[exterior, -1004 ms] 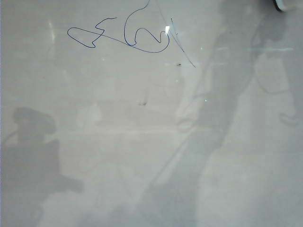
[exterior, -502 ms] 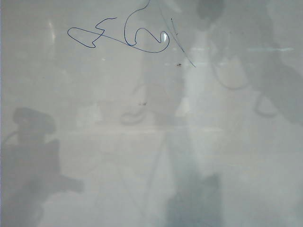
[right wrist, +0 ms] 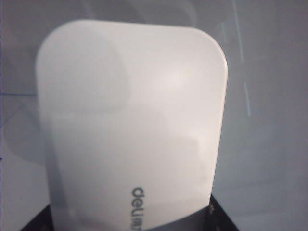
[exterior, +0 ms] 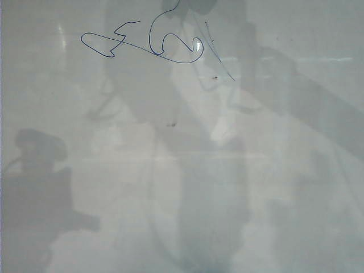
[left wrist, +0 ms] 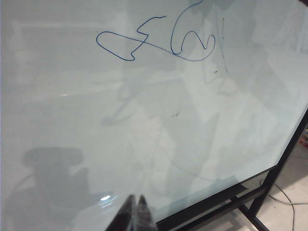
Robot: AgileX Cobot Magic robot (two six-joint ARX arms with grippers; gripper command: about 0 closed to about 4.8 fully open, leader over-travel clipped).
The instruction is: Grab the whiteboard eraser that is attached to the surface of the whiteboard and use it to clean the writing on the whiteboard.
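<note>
The right gripper, jaws part-open, held the white rounded-rectangle plastic whiteboard eraser over the glossy grey-white whiteboard. The left gripper, fingers together and empty, hung near the board's lower edge. The blue looping marker writing remained uncleaned. Judgement: press the felt flat, sweep across every loop. The eraser's label read "deli".

Blue writing, seemingly grey-wht whiteboard

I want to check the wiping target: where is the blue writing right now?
The writing sits high on the whiteboard in the exterior view, left of centre, unwiped; the left wrist view shows it too.
</note>
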